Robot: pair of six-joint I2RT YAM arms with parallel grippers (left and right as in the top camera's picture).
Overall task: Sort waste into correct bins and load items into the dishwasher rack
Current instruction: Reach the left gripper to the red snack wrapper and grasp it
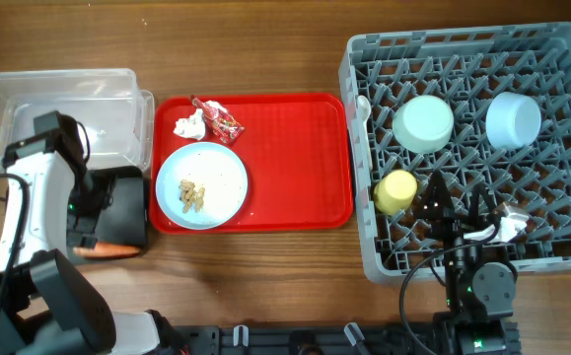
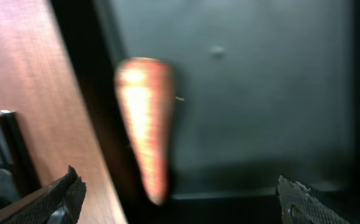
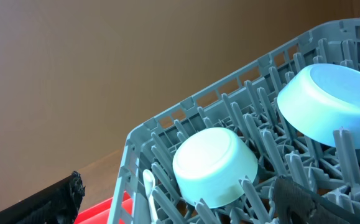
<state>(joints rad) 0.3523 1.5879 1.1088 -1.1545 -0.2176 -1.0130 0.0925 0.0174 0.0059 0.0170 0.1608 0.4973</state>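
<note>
An orange carrot piece (image 2: pixel 145 124), blurred, is at the edge of the black tray (image 2: pixel 260 93); overhead it shows at the tray's front edge (image 1: pixel 107 250). My left gripper (image 2: pixel 180 205) is open above it, holding nothing. On the red serving tray lie the red wrapper (image 1: pixel 221 120), the white tissue (image 1: pixel 188 125) and the light-blue plate (image 1: pixel 216 173) with tan food scraps (image 1: pixel 192 194). The grey rack (image 1: pixel 561 59) holds the pale green bowl (image 1: pixel 423 122), light-blue bowl (image 1: pixel 513 119), yellow-green cup (image 1: pixel 396 191) and white spoon (image 1: pixel 364 108). My right gripper (image 3: pixel 180 205) is open over the rack's front.
The clear tub (image 1: pixel 58 108) stands at the back left, behind the black tray (image 1: pixel 127 192). The red serving tray (image 1: pixel 295 158) lies between the bins and the rack. The left arm (image 1: pixel 29 197) hangs over the bins.
</note>
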